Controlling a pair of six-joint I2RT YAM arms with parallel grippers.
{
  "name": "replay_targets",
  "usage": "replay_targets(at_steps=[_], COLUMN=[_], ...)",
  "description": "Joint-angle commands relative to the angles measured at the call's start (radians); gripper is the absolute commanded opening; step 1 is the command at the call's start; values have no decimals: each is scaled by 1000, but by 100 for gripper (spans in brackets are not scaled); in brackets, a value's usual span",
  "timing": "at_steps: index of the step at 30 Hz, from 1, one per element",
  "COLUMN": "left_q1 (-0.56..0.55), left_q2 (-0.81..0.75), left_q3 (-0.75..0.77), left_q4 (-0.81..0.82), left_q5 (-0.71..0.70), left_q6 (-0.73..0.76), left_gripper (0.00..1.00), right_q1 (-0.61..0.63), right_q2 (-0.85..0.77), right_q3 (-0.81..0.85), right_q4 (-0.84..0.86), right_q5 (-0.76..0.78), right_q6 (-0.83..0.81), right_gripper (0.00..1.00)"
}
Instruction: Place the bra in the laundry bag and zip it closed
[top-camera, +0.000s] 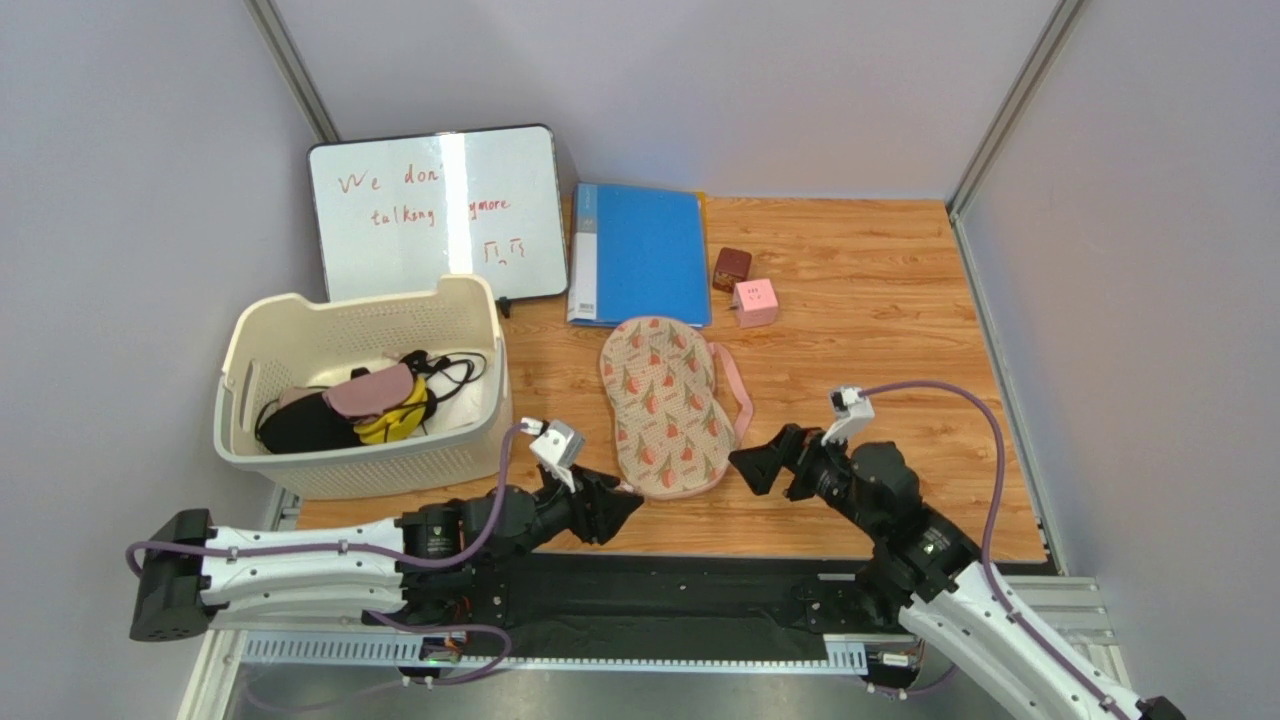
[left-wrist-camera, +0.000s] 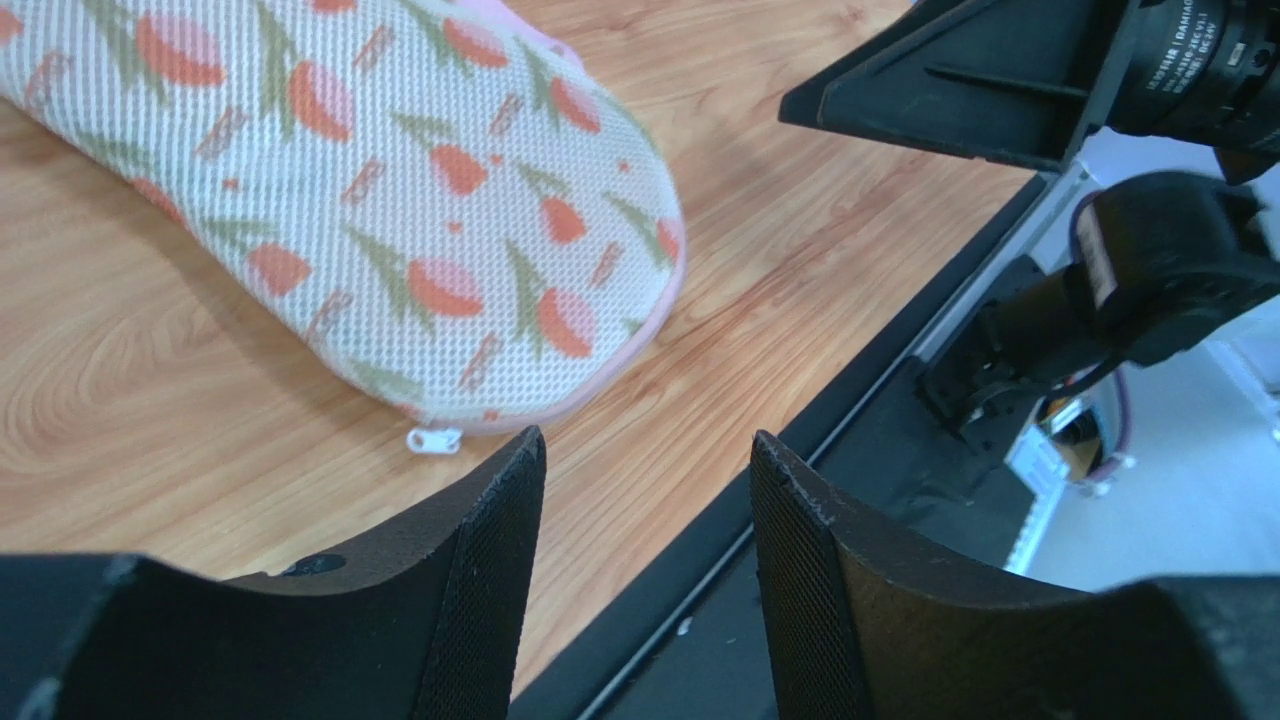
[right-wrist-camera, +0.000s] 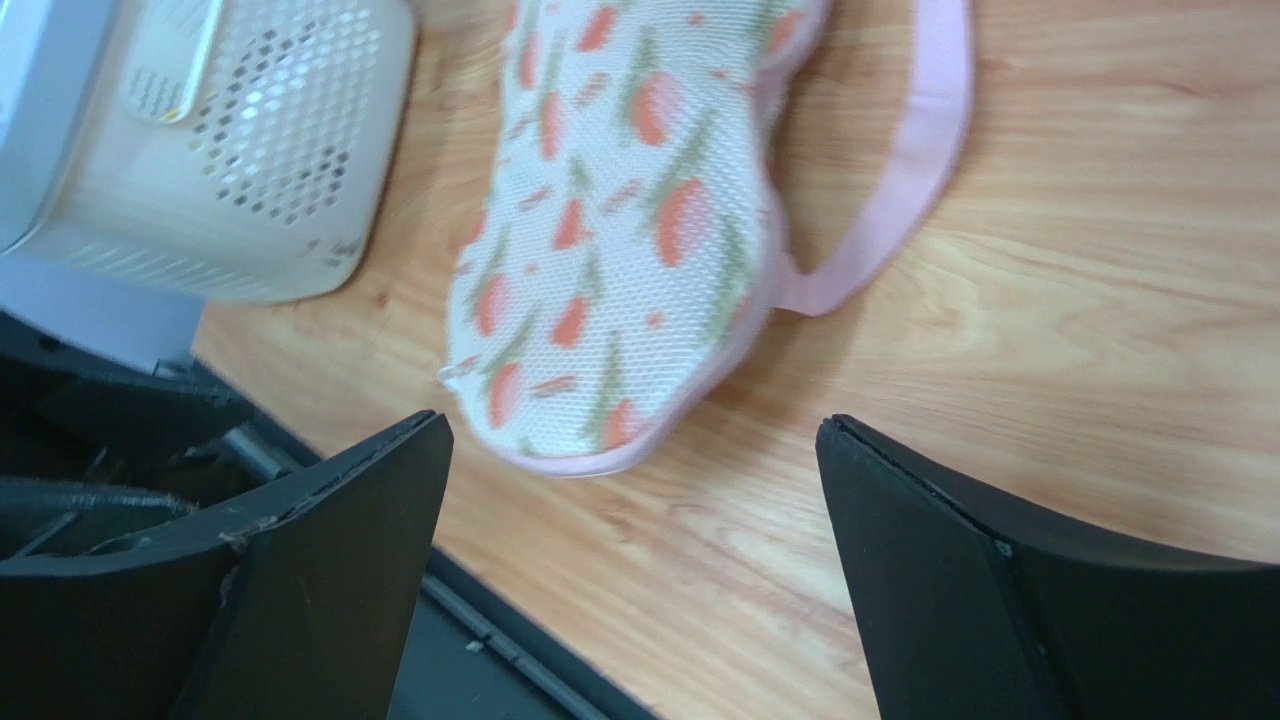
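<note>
The left gripper (top-camera: 613, 507) has its jaws parted with nothing between them, and the right gripper (top-camera: 748, 465) stands wide apart, also empty. Both are released. The bag (top-camera: 664, 405) lies flat on the table (top-camera: 887, 330) between the two grippers. Its near rounded end is just ahead of the left jaws' tips, and ahead of the right jaws it sits toward their left finger. The bra shows in no view. The bag's pink edging looks shut all along the near end and the pouch is slightly domed, so the bra is probably inside, though that cannot be confirmed. The small white zip pull (left-wrist-camera: 434, 440) rests on the wood just beyond the left jaws' left fingertip. The pink loop (right-wrist-camera: 902, 180) trails out ahead of the right jaws, toward their right finger. The bag should handle as light, soft mesh that gives and slides easily on the smooth wood. If any zip remains open, one jaw should pinch the edging or loop to hold the bag while the other takes the pull, which is tiny and easy to miss.
</note>
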Motion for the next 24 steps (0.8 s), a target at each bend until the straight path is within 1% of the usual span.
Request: replay_targets(at_steps=[1,2,3,4,5,7,8,9,10,11,12,14,17,24], left_q1=[-22,-22,-22,-22,-23,-23,-25,-26,-26,-28,-28,-28,-28,-28], left_q2=[-78,-95,-139,-165,-192,-290,-329,-413,-449,-477,-520,-541,-558,-485], left_q3=[-203,-254,-271,-283,-341,-386,-421,-425,-417,-411,-409,-406,-406,-409], left_q4=[465,481,486,491,494,497,468,399,306,273,250,215,202,216], left_q5=[-65,-57,-47,-19,-10,7,2,1,-1,5,10,6,-7,-37], left_q6=[130,148,156,161,162,154,145,136,139,142,147,147,139,89], left_gripper=[59,59,59,59,59,59,59,59,58,58,58,58,58,58], right_q1=[9,9,9,8,9,8,8,9,9,11,11,11,11,11], right_q2=[-232,-282,-334,-426,-408,-364,-336,-335,-350,-353,-385,-416,-404,-407], right_q3=[-170,-211,-223,-234,-236,-240,-247,-306,-331,-329,-328,-328,-328,-329], right_q4=[160,145,80,41,24,-33,-41,-38,-27,-65,-114,-153,-177,-177], right_q5=[182,183,194,218,235,280,286,283,259,271,286,332,352,335], right_q6=[114,114,123,149,160,223,297,319,332,377,385,419,441,430], right_gripper=[100,100,100,100,100,100,100,100,100,100,100,100,100,100])
